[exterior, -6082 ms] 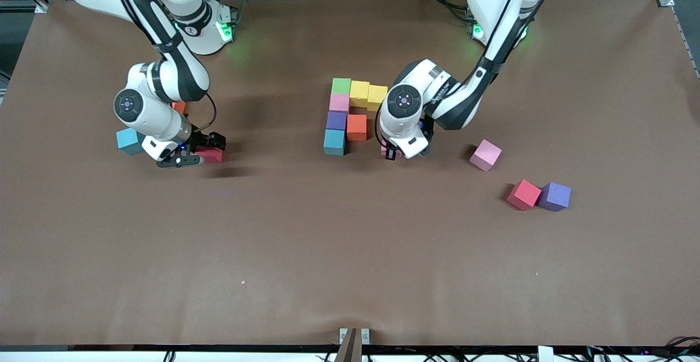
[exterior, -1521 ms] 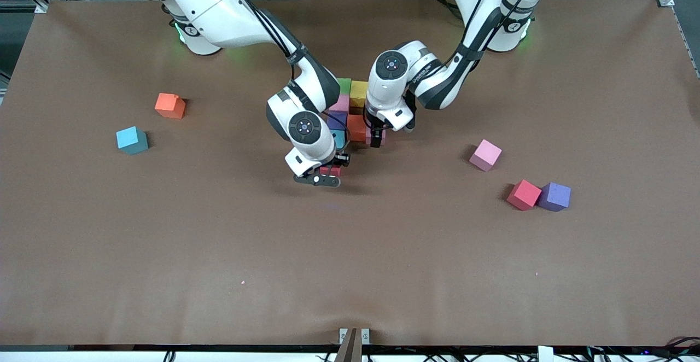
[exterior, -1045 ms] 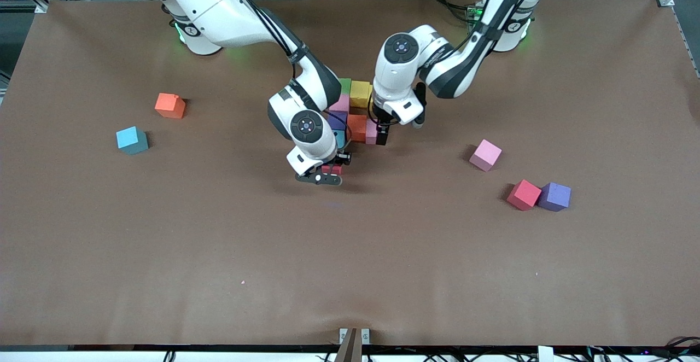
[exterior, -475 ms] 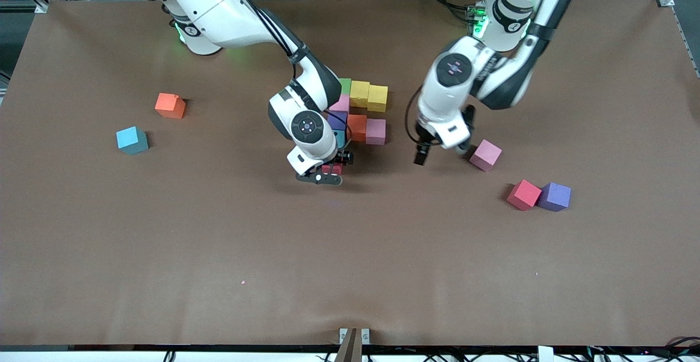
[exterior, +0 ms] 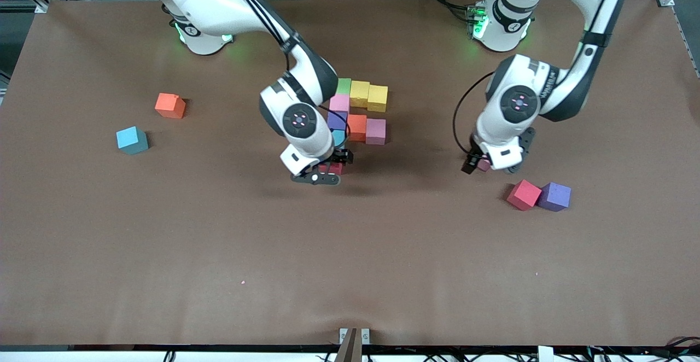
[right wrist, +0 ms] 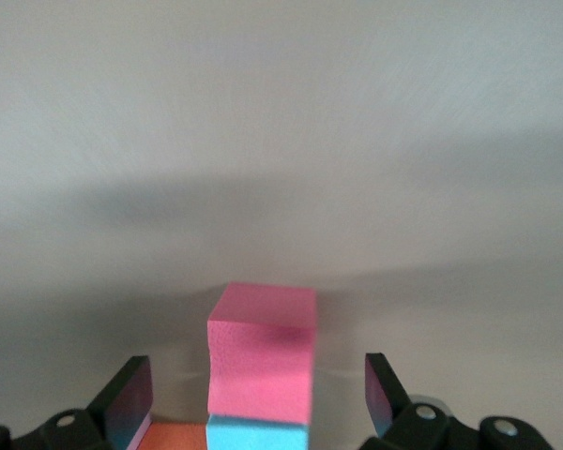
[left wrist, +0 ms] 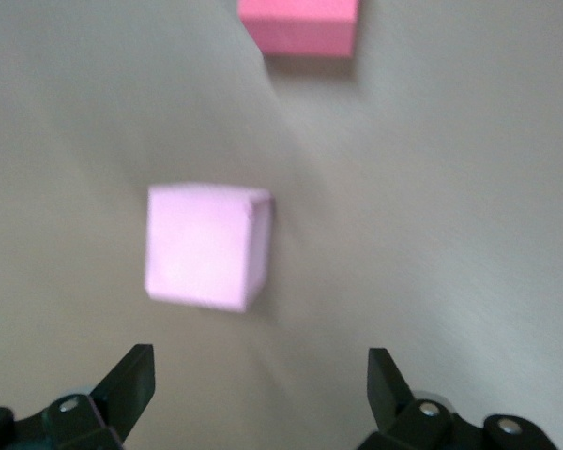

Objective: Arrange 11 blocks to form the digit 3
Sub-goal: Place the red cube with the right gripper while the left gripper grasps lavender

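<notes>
Toward the right arm's end lie a cyan block (exterior: 132, 140) and an orange block (exterior: 170, 105). Mid-table, the right gripper (exterior: 322, 173) hangs spread wide, a red block (right wrist: 262, 352) below its jaws, untouched, abutting the unfinished digit 3 (exterior: 358, 111). Over a pink block (left wrist: 207, 246) the left gripper (exterior: 477, 166) hovers, jaws apart, clear of it.
</notes>
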Controlling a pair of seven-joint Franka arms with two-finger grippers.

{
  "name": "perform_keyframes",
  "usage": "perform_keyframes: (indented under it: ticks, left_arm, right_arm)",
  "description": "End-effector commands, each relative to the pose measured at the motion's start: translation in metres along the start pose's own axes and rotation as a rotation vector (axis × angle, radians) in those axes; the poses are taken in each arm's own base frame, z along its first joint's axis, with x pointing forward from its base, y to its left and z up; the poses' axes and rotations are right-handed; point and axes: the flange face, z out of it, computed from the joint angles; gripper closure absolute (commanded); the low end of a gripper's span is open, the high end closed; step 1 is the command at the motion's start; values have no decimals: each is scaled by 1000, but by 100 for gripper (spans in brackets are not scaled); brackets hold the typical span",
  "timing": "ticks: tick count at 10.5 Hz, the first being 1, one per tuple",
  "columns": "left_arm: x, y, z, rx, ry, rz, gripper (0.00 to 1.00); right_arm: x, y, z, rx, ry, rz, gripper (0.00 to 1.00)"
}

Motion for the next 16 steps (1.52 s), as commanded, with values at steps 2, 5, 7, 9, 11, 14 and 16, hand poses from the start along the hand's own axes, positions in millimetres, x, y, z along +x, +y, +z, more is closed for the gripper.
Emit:
perform_keyframes:
  ticks: [2, 5, 7, 9, 11, 14, 16]
  left_arm:
    - [32, -28, 18, 15, 27, 98, 0]
    - [34, -30, 36, -15, 25, 100, 0]
    - [27, -35, 56, -59, 23, 101, 0]
    - [23, -40, 74, -68, 13, 106, 0]
    - [22, -43, 86, -51, 0, 109, 0]
    - [23, -39, 94, -48, -7, 113, 35]
    - [27, -23, 90, -68, -6, 108, 80]
  right_arm:
    - [46, 136, -133, 19, 122, -128, 0]
    - [55, 236, -215, -41, 128, -141, 0]
    - [46, 291, -259, -89, 131, -152, 0]
    - [36, 328, -300, -81, 195, -99, 0]
    - [19, 347, -319, -85, 161, -61, 0]
    - [10, 350, -348, -138, 176, -66, 0]
    - [0, 356, -364, -135, 204, -44, 0]
